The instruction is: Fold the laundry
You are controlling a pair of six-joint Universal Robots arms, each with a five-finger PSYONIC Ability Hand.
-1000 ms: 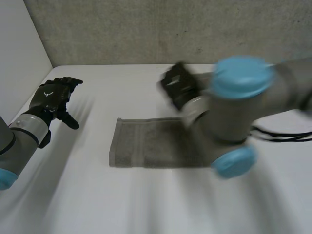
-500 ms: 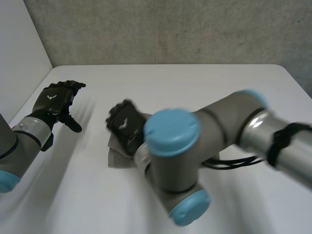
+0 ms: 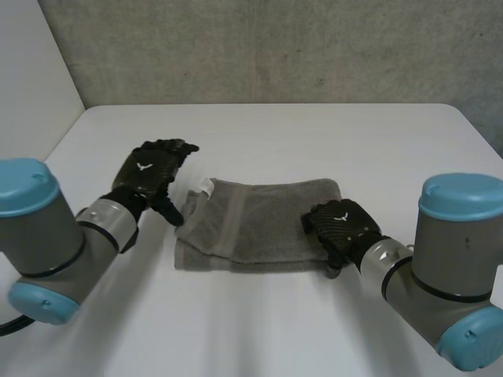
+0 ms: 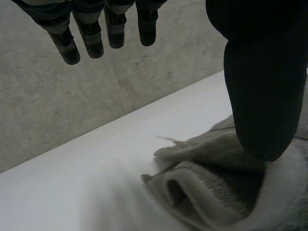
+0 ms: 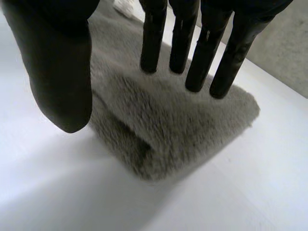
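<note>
Head view: a folded grey towel point(image 3: 259, 224) lies mid-tabletop point(image 3: 314, 133). The left hand point(image 3: 149, 177) is at its left end and the right hand point(image 3: 342, 228) at its near right corner.

Left wrist view: the left hand point(image 4: 260, 86) has straight fingers spread from the thumb and grips nothing, by the towel's point(image 4: 202, 187) rumpled corner.

Right wrist view: the right hand's point(image 5: 57, 62) fingers are straight over the towel's point(image 5: 163, 125) folded corner, thumb apart, clasping nothing.

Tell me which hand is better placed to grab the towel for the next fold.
Probably the right hand: its open fingers hang over the towel's end, thumb beside the edge. The left hand has just its thumb by the other end.
</note>
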